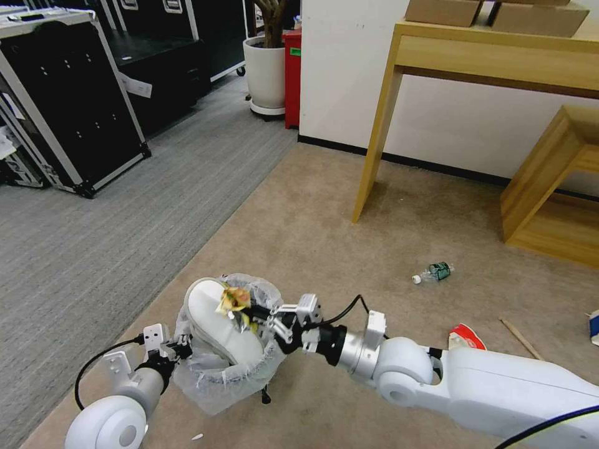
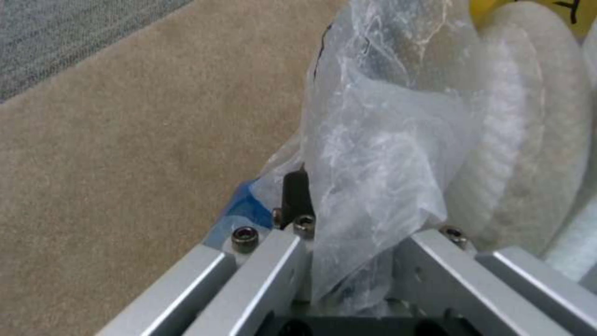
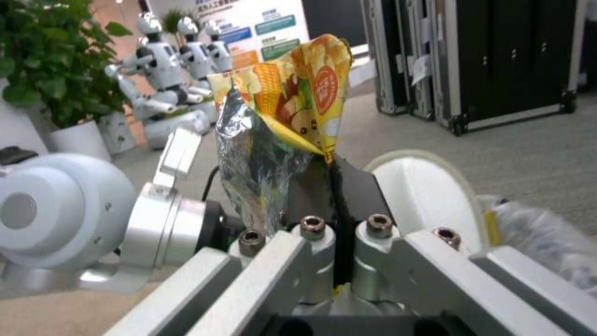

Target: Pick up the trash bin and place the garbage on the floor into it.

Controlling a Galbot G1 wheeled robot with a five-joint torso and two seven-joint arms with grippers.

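The left gripper [image 1: 181,345] is clamping the bin [image 1: 228,340] by its bagged rim, holding it tilted above the carpet [image 1: 324,237]. The right gripper [image 1: 262,315] is pinching a yellow wrapper [image 1: 234,299] between closed fingers [image 3: 357,186], over the bin's mouth. A bottle [image 1: 435,272] is lying well beyond them.

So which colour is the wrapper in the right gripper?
Yellow wrapper, silver inside; right wrist view.
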